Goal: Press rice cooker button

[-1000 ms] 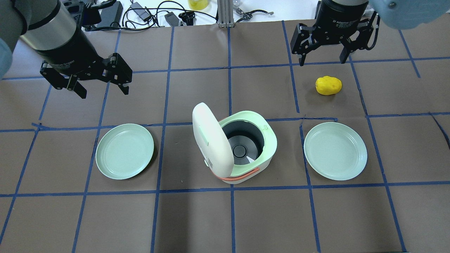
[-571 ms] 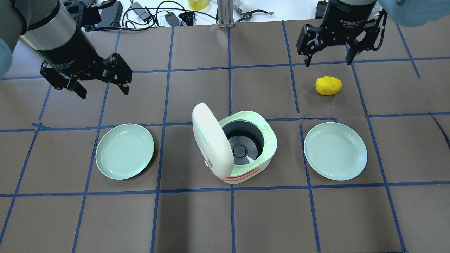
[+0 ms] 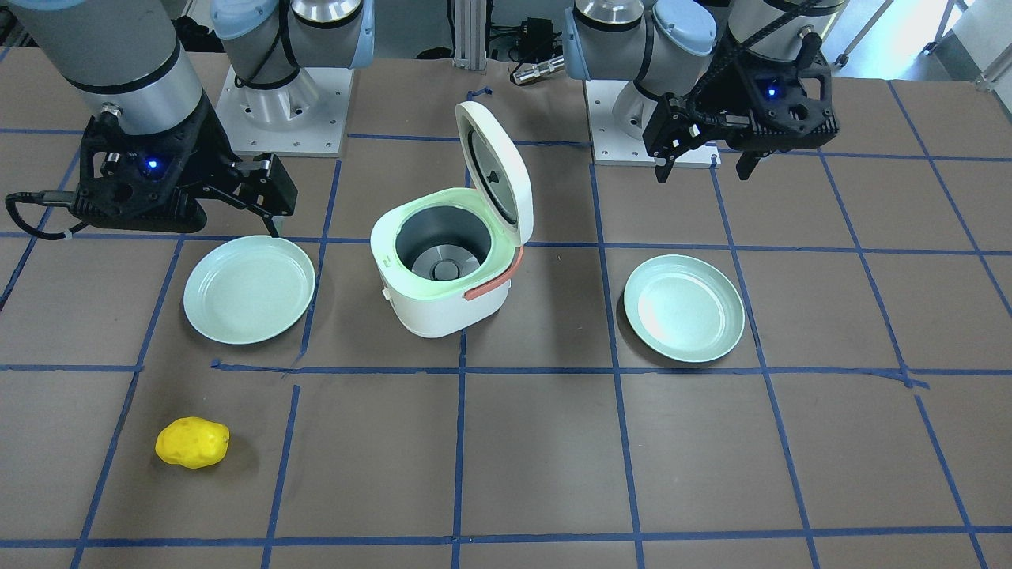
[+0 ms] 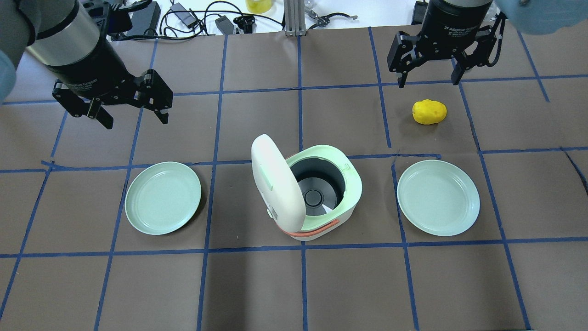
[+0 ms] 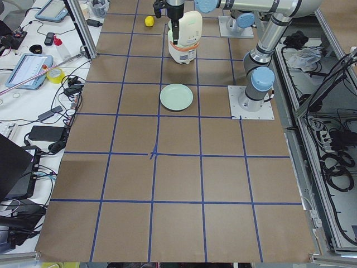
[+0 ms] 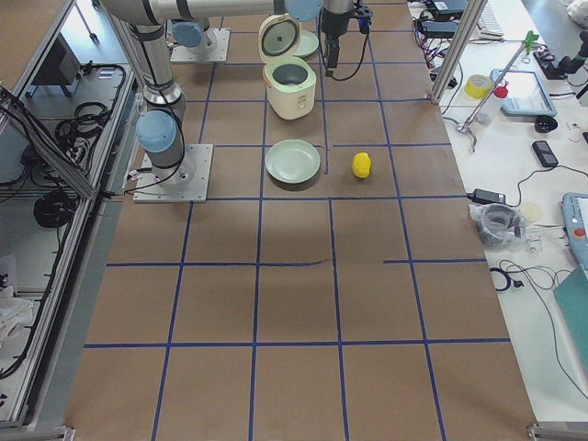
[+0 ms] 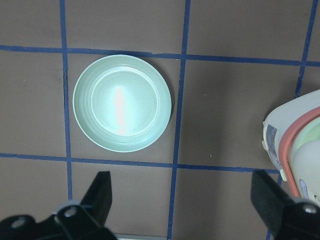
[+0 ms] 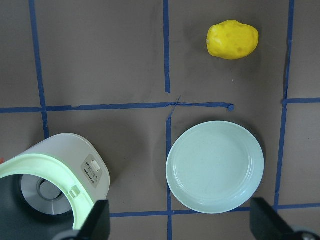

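Observation:
The white rice cooker (image 4: 342, 202) with a pale green rim stands mid-table, and its lid (image 4: 274, 184) stands open. Its small button panel (image 8: 93, 170) shows on the side wall in the right wrist view. My left gripper (image 4: 136, 120) is open and empty, hovering beyond the left plate (image 4: 163, 197) and well left of the cooker. My right gripper (image 4: 428, 82) is open and empty, high near the far edge, just beyond the yellow potato (image 4: 429, 111). Neither gripper touches the cooker.
A second pale green plate (image 4: 438, 197) lies right of the cooker. Cables and adapters (image 4: 193, 18) and an aluminium post (image 4: 294, 18) sit past the table's far edge. The brown table top carries a blue tape grid.
My right gripper has moved very slightly right, still open. The left gripper, cooker, plates and potato have not moved.

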Controlling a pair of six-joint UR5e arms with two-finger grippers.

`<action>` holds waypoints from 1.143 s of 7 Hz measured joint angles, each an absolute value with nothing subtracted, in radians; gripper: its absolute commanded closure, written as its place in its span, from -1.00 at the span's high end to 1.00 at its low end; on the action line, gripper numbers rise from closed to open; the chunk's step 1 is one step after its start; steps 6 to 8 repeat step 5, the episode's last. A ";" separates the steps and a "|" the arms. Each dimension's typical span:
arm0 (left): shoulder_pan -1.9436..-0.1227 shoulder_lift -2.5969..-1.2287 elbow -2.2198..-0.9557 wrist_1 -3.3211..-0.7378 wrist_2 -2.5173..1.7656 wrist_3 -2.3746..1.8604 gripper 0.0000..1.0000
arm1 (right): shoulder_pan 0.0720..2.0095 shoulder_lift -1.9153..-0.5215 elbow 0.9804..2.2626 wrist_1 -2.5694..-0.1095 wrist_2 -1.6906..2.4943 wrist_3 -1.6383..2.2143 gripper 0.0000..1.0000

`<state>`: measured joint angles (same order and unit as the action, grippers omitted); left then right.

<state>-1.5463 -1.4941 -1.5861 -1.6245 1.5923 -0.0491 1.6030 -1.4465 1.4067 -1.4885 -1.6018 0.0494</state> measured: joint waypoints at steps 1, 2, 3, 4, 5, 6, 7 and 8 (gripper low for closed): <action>-1.546 -1.494 -1.586 -1.624 1.592 -0.049 1.00 | 1.603 -1.447 1.407 -1.484 -1.599 0.046 1.00; -1.546 -1.494 -1.586 -1.624 1.592 -0.049 1.00 | 1.603 -1.447 1.407 -1.481 -1.599 0.044 1.00; -1.546 -1.494 -1.586 -1.624 1.592 -0.049 1.00 | 1.603 -1.447 1.407 -1.481 -1.599 0.043 1.00; -1.546 -1.494 -1.586 -1.625 1.592 -0.049 1.00 | 1.603 -1.447 1.407 -1.480 -1.599 0.043 1.00; -1.546 -1.494 -1.586 -1.624 1.592 -0.049 1.00 | 1.603 -1.447 1.407 -1.480 -1.599 0.043 1.00; -1.546 -1.494 -1.586 -1.624 1.592 -0.049 1.00 | 1.603 -1.447 1.407 -1.480 -1.599 0.043 1.00; -1.546 -1.494 -1.586 -1.624 1.592 -0.049 1.00 | 1.603 -1.447 1.407 -1.480 -1.599 0.043 1.00; -1.546 -1.494 -1.586 -1.624 1.592 -0.049 1.00 | 1.603 -1.447 1.407 -1.480 -1.599 0.043 1.00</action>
